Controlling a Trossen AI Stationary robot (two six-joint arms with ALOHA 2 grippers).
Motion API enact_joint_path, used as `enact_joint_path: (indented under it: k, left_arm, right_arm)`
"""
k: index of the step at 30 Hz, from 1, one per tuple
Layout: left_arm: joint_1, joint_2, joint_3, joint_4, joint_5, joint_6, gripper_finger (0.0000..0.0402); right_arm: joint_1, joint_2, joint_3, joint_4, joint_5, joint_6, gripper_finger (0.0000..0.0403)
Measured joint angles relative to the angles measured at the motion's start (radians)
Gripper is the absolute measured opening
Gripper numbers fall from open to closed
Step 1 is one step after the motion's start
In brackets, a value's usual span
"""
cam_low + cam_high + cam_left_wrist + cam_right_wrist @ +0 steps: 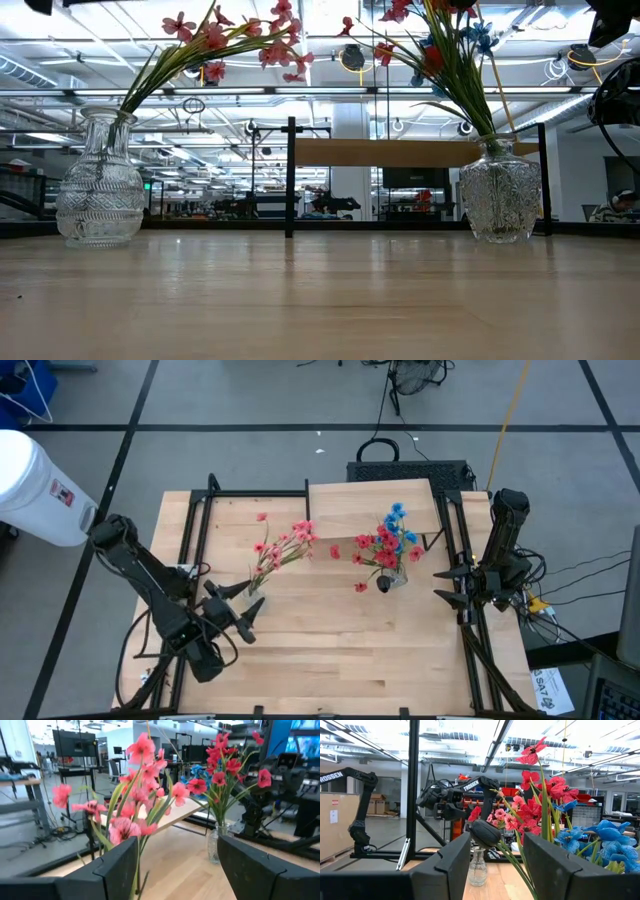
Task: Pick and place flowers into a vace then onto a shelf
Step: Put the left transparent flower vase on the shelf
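Observation:
A clear glass vase (100, 195) at the table's left holds a spray of pink flowers (285, 545) that leans toward the far right. A second glass vase (498, 195) holds red and blue flowers (392, 540). It stands on the table in front of the shelf (375, 508), a light wood board on black legs. My left gripper (252, 598) is open at the pink spray, with the green stems (137, 865) rising between its fingers, apart from them. My right gripper (447, 584) is open at the table's right, pointing at the red and blue flowers.
A black frame (200, 520) runs along the table's left, far and right sides. A white cylinder (40, 485) stands off the table at the far left. Bare wood tabletop (340, 650) lies between the vases and the near edge.

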Motion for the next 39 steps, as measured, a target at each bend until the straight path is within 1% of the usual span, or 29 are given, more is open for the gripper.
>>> enact_joint_path:
  k: [5, 7, 11, 16, 21, 23, 25, 27, 29, 32, 36, 39]
  left_arm:
    - [-0.016, -0.052, 0.023, -0.068, 0.0, 0.014, 0.0276]
    - [-0.03, -0.083, 0.021, -0.124, 0.0, 0.008, 0.0276]
    - [-0.06, -0.164, 0.021, -0.218, -0.003, 0.001, 0.0276]
    - [-0.104, -0.29, 0.021, -0.338, -0.006, 0.056, 0.0276]
    - [-0.14, -0.384, 0.021, -0.46, -0.004, 0.057, 0.0276]
    - [-0.142, -0.412, 0.021, -0.502, 0.036, 0.101, 0.0276]
    - [-0.136, -0.435, 0.021, -0.539, 0.136, 0.148, 0.0276]
    - [-0.127, -0.443, 0.017, -0.54, 0.22, 0.134, 0.0276]
    - [-0.123, -0.445, 0.01, -0.54, 0.251, 0.126, 0.0276]
    - [-0.123, -0.446, 0.0, -0.542, 0.221, 0.154, 0.0276]
    - [-0.122, -0.449, -0.001, -0.55, 0.118, 0.181, 0.0276]
    - [-0.122, -0.448, -0.001, -0.551, 0.11, 0.203, 0.0276]
  right_arm:
    - [0.0, 0.0, 0.0, 0.0, 0.0, 0.0, 0.0174]
    - [0.0, 0.0, 0.0, 0.0, 0.0, 0.0, 0.0175]
    - [0.0, 0.0, 0.0, 0.0, 0.0, 0.0, 0.0178]
    - [0.0, 0.0, 0.0, 0.0, 0.0, 0.0, 0.0174]
    - [0.0, 0.0, 0.0, 0.0, 0.0, 0.0, 0.0177]
    - [0.0, 0.0, 0.0, -0.001, 0.0, 0.0, 0.0178]
    - [0.0, 0.0, 0.0, -0.001, 0.0, 0.0, 0.0178]
    - [0.0, 0.0, 0.0, -0.001, 0.0, 0.0, 0.0176]
    - [0.0, 0.0, 0.0, -0.001, 0.0, 0.0, 0.0174]
    - [0.0, 0.0, 0.0, -0.001, 0.0, 0.0, 0.0175]
    - [0.0, 0.0, 0.0, -0.001, 0.0, 0.0, 0.0178]
    - [0.0, 0.0, 0.0, -0.001, 0.0, 0.0, 0.0177]
